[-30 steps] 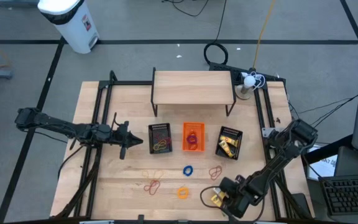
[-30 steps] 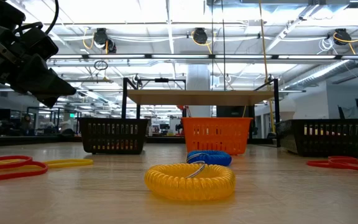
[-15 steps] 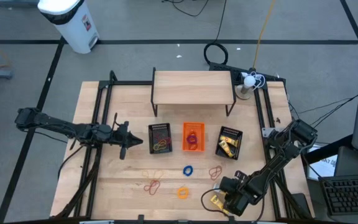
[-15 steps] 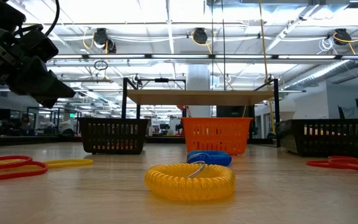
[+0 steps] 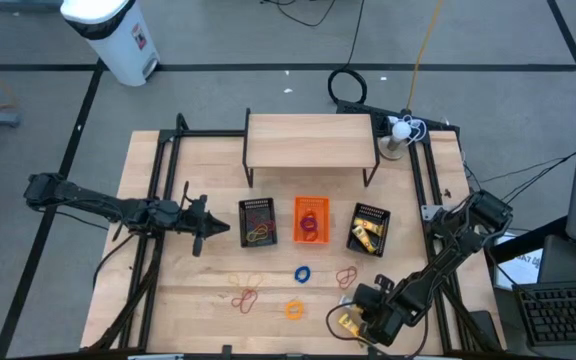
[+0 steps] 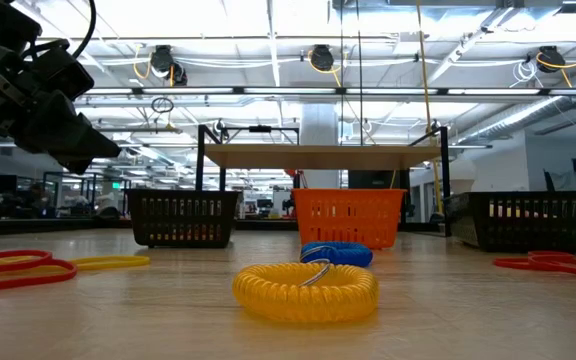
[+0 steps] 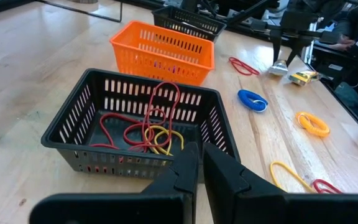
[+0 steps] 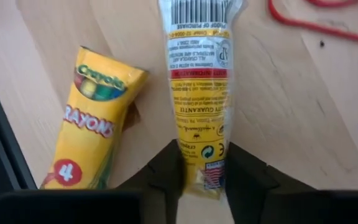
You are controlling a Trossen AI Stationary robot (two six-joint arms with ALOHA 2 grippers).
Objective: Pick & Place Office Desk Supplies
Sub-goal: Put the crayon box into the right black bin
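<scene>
Two yellow crayon packs lie at the table's near right. One lies face up (image 8: pixel 92 124). The other shows its barcode side (image 8: pixel 197 81), and my right gripper (image 5: pixel 353 320) is shut on it. Red bands (image 5: pixel 245 297), an orange ring (image 5: pixel 294 309), a blue ring (image 5: pixel 302 272) and more red bands (image 5: pixel 346 277) lie loose on the wood. My left gripper (image 7: pixel 199 168) hangs shut, holding nothing, just left of the left black tray (image 5: pixel 258 222), which holds red and yellow bands. My right gripper pinches the barcode-side pack between its two fingers, on the two long edges near the end (image 8: pixel 204 177) away from the barcode. The fingers come slanting down from above and lie across the pack. The pack lies flat on the table.
An orange tray (image 5: pixel 311 220) and a second black tray (image 5: pixel 370 230) with yellow packs stand in a row mid-table. A small wooden shelf (image 5: pixel 311 142) stands behind them. Black rails run along the table's left and right sides.
My right gripper has rolled a little about its own pointing line above the crayon packs, staying at the near right of the table.
</scene>
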